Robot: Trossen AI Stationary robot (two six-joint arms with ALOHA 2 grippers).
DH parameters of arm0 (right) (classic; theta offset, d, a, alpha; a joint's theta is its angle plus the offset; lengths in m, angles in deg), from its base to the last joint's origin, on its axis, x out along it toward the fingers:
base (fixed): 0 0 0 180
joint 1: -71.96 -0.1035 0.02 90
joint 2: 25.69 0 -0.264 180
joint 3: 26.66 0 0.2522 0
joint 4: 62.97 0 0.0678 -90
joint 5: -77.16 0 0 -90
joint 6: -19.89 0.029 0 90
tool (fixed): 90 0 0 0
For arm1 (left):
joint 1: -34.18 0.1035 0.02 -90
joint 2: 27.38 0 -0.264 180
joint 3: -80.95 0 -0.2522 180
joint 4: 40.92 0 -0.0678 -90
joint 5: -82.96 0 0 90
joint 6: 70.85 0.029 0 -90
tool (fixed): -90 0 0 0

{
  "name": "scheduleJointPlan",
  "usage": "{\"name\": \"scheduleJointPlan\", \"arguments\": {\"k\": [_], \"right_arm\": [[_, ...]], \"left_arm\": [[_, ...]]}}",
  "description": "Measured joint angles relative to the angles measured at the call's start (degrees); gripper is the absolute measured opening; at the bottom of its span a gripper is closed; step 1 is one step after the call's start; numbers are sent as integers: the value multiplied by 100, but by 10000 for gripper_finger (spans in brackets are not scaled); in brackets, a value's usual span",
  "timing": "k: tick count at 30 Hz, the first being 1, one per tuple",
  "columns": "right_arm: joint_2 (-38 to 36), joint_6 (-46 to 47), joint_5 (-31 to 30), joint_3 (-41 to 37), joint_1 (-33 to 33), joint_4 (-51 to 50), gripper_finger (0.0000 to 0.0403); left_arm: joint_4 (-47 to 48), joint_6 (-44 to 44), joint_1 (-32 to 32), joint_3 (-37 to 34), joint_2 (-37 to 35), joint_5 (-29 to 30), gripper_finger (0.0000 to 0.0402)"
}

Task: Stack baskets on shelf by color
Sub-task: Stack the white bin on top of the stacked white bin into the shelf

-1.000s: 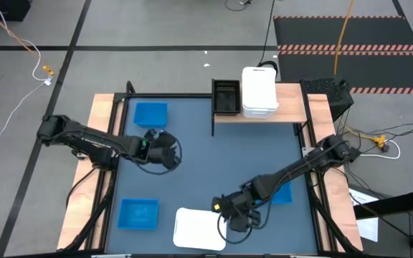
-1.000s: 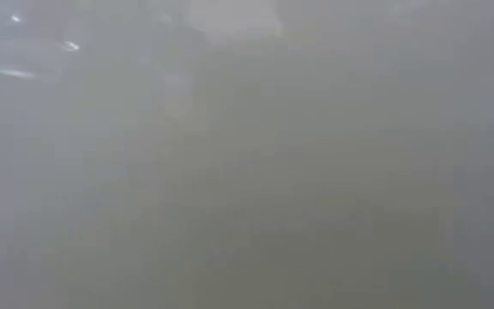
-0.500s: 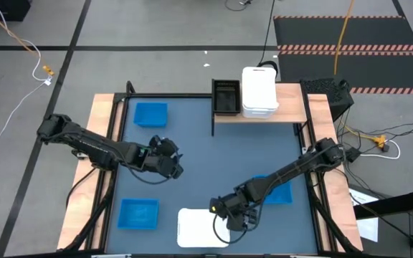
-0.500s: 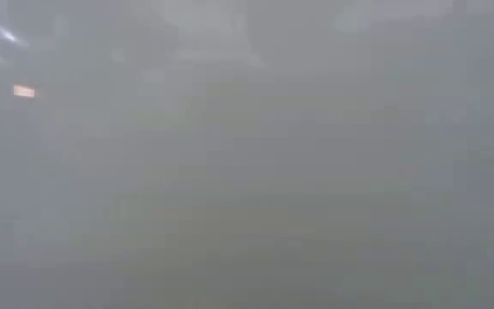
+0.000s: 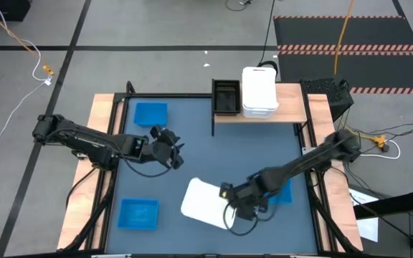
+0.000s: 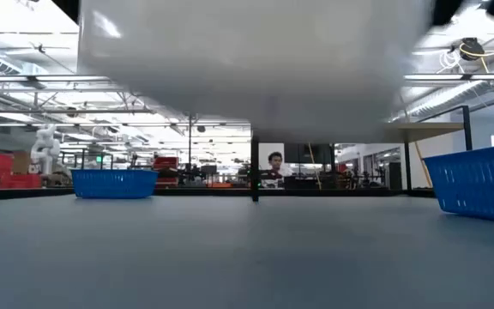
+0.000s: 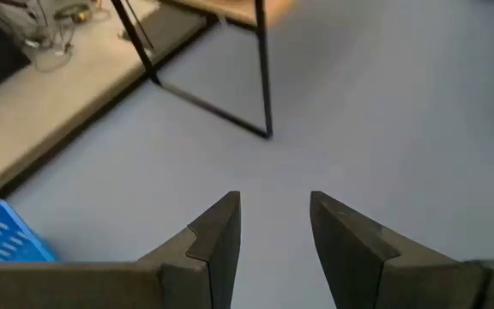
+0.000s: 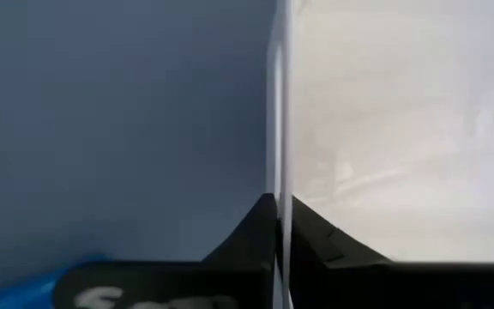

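A white basket [image 5: 205, 203] hangs tilted above the table's near middle, and in the low view its underside [image 6: 247, 69] is clear of the tabletop. My right gripper [image 5: 232, 209] is shut on its right end. My left gripper [image 5: 172, 149] hovers open over bare table left of centre, with nothing between its fingers [image 7: 221, 232]. The shelf [image 5: 292, 113] at the far edge carries a black basket [image 5: 226, 97] and a stack of white baskets [image 5: 259, 91]. Blue baskets lie flat on the table at far left [image 5: 151, 113], near left [image 5: 138, 213] and under my right arm [image 5: 284, 193]. My right gripper pinches the upright wall [image 8: 279, 163] at the white basket's right end, one finger inside the basket and one outside. The fingers come slanting down from the table's right side. The basket is lifted clear of the table and tilted.
The shelf's black leg [image 7: 264, 77] stands on the table ahead of my left gripper. The table's wooden side rails [image 5: 102, 115] run along the left and right edges. Bare tabletop [image 5: 249, 154] lies between the shelf and the lifted basket.
My right gripper has taken hold of the white basket, which lay flat at the near edge, and has lifted it clear. It carried the basket toward the far edge, and the basket has turned and tipped. My left gripper has risen a little, still open.
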Motion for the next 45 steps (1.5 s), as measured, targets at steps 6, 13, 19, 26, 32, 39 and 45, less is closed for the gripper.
{"name": "scheduleJointPlan", "arguments": {"k": [6, 13, 19, 26, 32, 39, 45], "right_arm": [[-1645, 1129, -1314, 13, 452, 125, 2], [-3239, 1658, -2954, 16, 1746, 176, 1], [-3714, 1402, -3001, 115, 3176, -233, 1], [-3052, 1522, -1701, 843, 4585, -1726, 1], [-2420, 1907, -1177, 1557, 5031, -2502, 0], [-2146, 1965, -851, 1927, 5103, -3100, 0], [-2206, 1970, -896, 1934, 5142, -3456, 0]], "left_arm": [[-585, 439, 241, 2, -407, 2, 145], [-1616, 1212, 365, 0, -627, 2, 145], [-2075, 1608, 388, 2, -562, -1, 145], [-2585, 1742, 464, 11, -368, -349, 145], [-3084, 1935, 472, -3, 193, -734, 145], [-3208, 1897, 475, -3, 390, -1028, 145], [-3207, 1833, 386, -3, 383, -1226, 145]]}}
